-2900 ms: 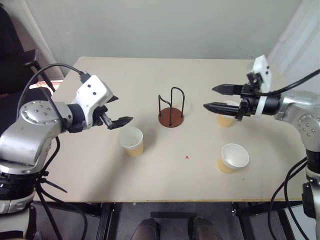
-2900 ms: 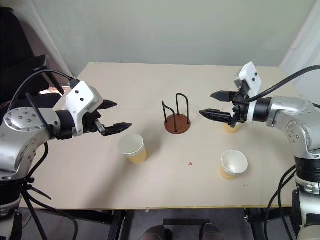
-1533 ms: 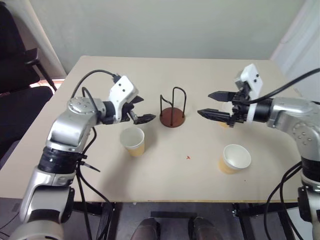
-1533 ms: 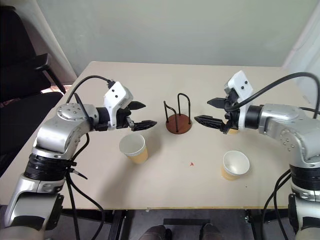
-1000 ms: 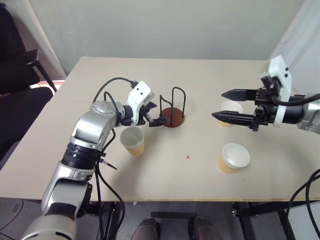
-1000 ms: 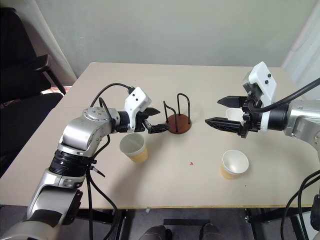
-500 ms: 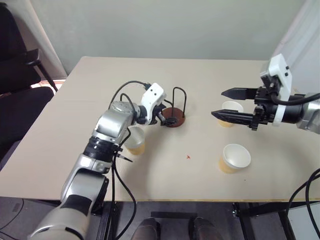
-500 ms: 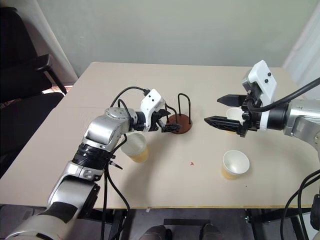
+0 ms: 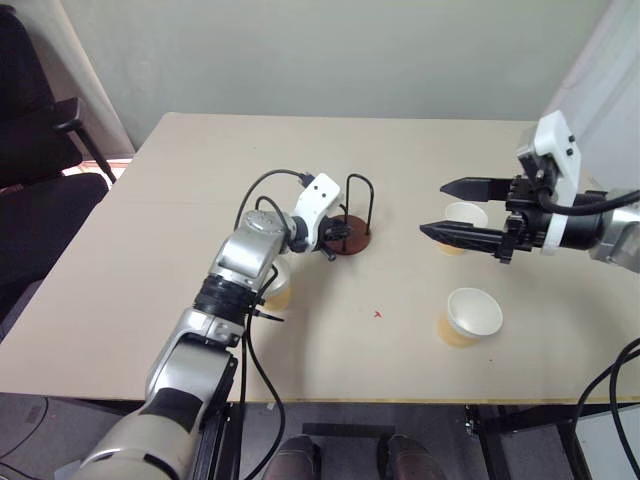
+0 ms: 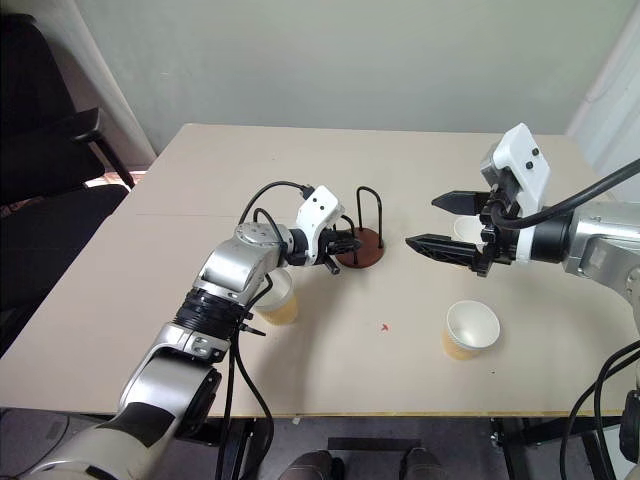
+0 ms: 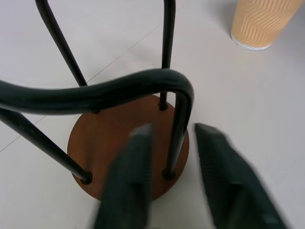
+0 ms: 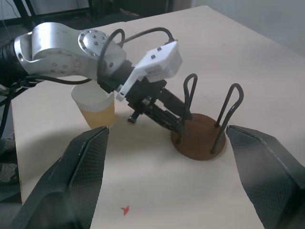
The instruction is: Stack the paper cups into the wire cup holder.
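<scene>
Tan paper cup with white interior (image 9: 468,317) stands nearest, at the right front of the beige table (image 9: 130,290). A second cup (image 10: 274,298) sits beside the left forearm, a third (image 9: 461,222) behind the right gripper (image 9: 432,208), whose jaws are spread wide and empty. Left wrist view alone shows the left gripper (image 11: 172,145) with its jaws straddling one black wire loop of the brown-based wire cup holder (image 11: 97,138), narrowly parted; contact with the wire cannot be told.
</scene>
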Motion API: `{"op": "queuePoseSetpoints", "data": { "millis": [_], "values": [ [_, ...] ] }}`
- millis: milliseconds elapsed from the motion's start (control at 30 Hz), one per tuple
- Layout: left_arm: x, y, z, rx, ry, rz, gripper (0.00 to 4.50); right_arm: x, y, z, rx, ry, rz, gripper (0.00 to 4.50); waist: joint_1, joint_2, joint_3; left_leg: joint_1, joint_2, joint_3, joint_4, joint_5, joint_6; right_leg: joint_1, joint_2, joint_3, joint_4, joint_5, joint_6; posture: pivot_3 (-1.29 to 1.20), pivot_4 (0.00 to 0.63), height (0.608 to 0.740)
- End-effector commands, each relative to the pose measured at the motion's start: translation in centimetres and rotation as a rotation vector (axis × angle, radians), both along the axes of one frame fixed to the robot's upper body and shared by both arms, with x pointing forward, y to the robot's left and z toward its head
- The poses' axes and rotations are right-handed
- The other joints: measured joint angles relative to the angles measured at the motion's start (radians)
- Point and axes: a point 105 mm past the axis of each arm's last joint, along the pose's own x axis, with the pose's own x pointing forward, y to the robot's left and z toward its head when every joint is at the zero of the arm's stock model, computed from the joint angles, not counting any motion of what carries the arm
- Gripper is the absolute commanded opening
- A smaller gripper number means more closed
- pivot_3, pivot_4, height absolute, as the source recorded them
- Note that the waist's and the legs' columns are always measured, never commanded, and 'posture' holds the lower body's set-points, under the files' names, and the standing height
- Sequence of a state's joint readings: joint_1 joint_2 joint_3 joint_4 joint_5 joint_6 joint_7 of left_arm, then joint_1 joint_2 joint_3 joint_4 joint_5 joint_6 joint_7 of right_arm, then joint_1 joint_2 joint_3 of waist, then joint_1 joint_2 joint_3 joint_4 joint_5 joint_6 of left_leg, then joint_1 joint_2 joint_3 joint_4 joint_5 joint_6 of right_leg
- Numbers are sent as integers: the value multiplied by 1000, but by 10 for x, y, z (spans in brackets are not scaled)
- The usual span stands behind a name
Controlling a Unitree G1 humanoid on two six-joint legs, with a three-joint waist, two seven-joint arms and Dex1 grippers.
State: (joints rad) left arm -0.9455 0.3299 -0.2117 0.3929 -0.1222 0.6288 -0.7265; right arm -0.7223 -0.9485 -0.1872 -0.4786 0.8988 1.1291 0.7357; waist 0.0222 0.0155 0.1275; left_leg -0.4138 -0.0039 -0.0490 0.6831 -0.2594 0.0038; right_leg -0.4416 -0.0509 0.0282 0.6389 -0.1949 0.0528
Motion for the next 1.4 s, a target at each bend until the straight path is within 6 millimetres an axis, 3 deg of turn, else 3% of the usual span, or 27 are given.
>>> {"op": "queuePoseSetpoints", "data": {
  "millis": [33,267,367,500,633,933,1233,1400],
  "values": [
    [1,-3,28,-16,-96,-19,64,-5,1,9,9,-58,7,4106,0,0,0,0,0,0,0,0,0,0,0,0,0,0,0,0,150,740],
    [-10,-8,36,-18,-128,-101,64,-5,0,6,5,-58,3,4106,0,0,0,0,0,0,0,0,0,0,0,0,-1,0,0,0,150,740],
    [-33,-17,41,11,-134,-263,64,-11,-5,10,-4,-49,4,4106,1,0,0,-1,0,0,0,0,0,0,0,0,-2,0,1,0,150,740],
    [-76,-21,41,68,-114,-540,64,-34,-13,13,-27,3,53,4106,4,0,0,-4,-1,0,-1,0,1,-1,1,0,-6,0,2,0,150,740],
    [-94,-25,35,116,-91,-673,64,-46,-24,10,-81,40,26,4106,8,0,0,-4,-1,0,-1,-1,1,0,1,0,-8,0,3,0,150,740],
    [-110,-39,9,142,-27,-769,64,-53,-37,13,-111,26,-53,4106,7,0,0,-3,-1,1,1,1,4,2,-2,1,-8,4,6,0,150,740],
    [-110,-38,-30,201,40,-691,64,-51,-33,11,-99,16,-48,4106,7,1,0,-2,-1,1,1,0,6,4,-2,1,-10,4,7,0,150,740],
    [-107,-30,-26,236,-2,-667,1541,-48,-31,9,-98,20,-41,4106,7,1,-1,0,-1,1,1,0,6,6,-2,1,-10,4,7,0,150,740]
  ]
}}
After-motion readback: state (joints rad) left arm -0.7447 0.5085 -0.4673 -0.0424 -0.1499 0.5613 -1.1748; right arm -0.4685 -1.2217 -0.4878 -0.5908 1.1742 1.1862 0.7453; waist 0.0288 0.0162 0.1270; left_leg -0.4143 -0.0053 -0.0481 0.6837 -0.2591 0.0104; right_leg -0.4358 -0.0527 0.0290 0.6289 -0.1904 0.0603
